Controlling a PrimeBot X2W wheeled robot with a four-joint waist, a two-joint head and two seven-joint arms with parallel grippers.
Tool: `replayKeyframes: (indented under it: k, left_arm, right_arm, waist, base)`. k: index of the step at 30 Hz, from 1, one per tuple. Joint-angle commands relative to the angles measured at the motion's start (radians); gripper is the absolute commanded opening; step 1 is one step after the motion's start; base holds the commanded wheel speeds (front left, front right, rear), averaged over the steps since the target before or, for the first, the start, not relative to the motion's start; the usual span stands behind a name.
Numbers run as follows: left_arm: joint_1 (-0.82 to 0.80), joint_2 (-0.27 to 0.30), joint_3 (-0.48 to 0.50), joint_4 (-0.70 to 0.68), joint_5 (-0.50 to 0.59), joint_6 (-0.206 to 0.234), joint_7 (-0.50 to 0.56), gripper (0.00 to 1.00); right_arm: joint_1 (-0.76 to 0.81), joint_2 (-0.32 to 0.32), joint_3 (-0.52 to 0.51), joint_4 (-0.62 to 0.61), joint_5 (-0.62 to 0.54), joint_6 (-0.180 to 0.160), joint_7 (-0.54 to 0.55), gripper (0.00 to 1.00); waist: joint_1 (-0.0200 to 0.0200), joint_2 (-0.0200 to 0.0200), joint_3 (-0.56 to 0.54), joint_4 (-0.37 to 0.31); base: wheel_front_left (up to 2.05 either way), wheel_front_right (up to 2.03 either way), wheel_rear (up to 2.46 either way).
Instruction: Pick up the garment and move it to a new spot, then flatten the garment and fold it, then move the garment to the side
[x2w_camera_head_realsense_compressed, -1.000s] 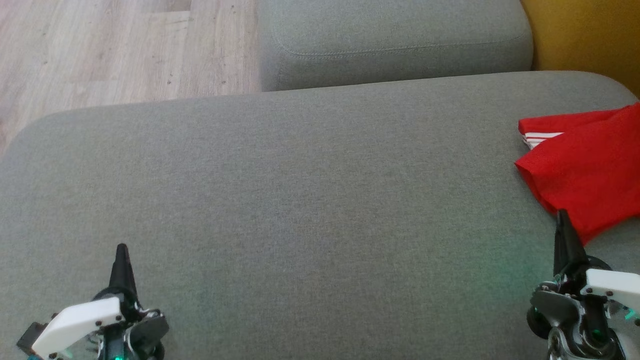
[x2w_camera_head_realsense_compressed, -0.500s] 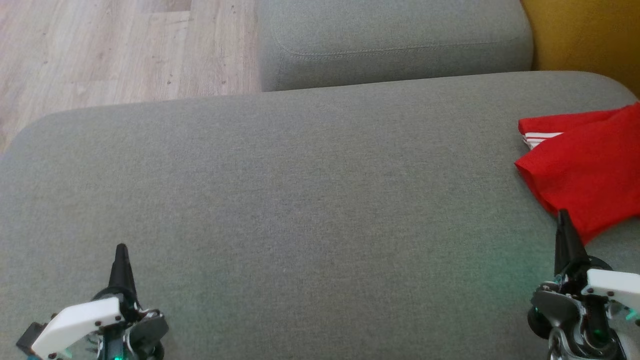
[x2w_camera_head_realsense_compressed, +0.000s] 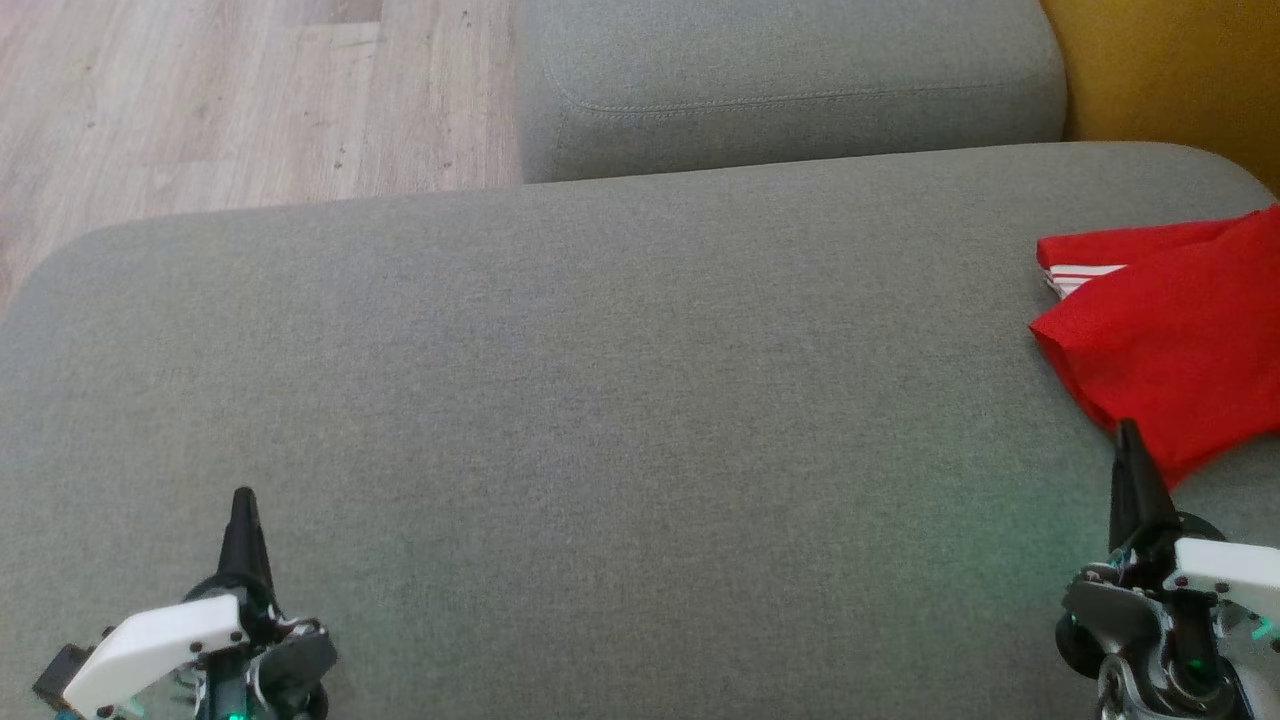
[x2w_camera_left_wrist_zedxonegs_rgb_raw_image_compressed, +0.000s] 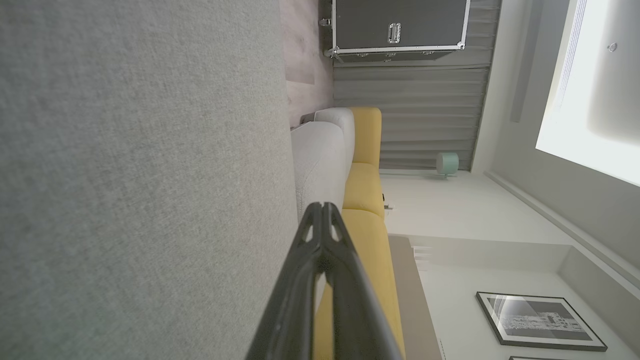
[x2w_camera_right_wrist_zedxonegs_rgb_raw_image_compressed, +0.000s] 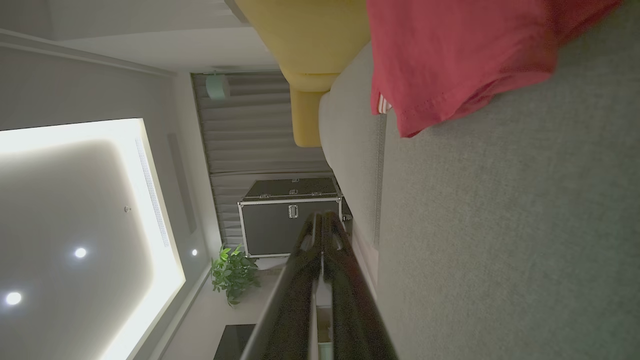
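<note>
Garment (x2w_camera_head_realsense_compressed: 1170, 330), red, far right of the grey sofa seat (x2w_camera_head_realsense_compressed: 600, 400) in our head view, left gripper (x2w_camera_head_realsense_compressed: 243, 497) pinched closed and empty, right gripper (x2w_camera_head_realsense_compressed: 1127, 430) same, tip by its corner, left wrist view, fingers (x2w_camera_left_wrist_zedxonegs_rgb_raw_image_compressed: 297, 290) together over the seat, right wrist view, same, it lies ahead

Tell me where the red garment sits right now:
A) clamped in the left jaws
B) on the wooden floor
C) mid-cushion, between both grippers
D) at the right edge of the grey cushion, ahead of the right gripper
D: the red garment lies at the right edge of the grey cushion, just ahead of the right gripper, whose jaws are shut on nothing.
</note>
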Motion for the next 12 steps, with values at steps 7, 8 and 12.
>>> replayKeyframes:
  k: [7,8,12]
  left_arm:
    - [-0.050,0.006,0.036,-0.028,0.012,-0.007,0.005,0.00]
    - [-0.050,0.006,0.037,-0.028,0.012,-0.007,0.005,0.00]
    - [-0.050,0.005,0.037,-0.028,0.013,-0.007,0.006,0.00]
  right_arm:
    - [-0.049,-0.009,0.016,-0.031,-0.008,-0.001,0.010,0.00]
    - [-0.049,-0.009,0.016,-0.031,-0.009,-0.001,0.010,0.00]
    - [-0.049,-0.008,0.015,-0.031,-0.009,-0.001,0.010,0.00]
  waist:
    - [0.0000,-0.0001,0.000,0.000]
    - [0.0000,-0.0001,0.000,0.000]
    - [0.0000,-0.0001,0.000,0.000]
  base:
    - [0.00,0.00,0.00]
    - [0.00,0.00,0.00]
    - [0.00,0.00,0.00]
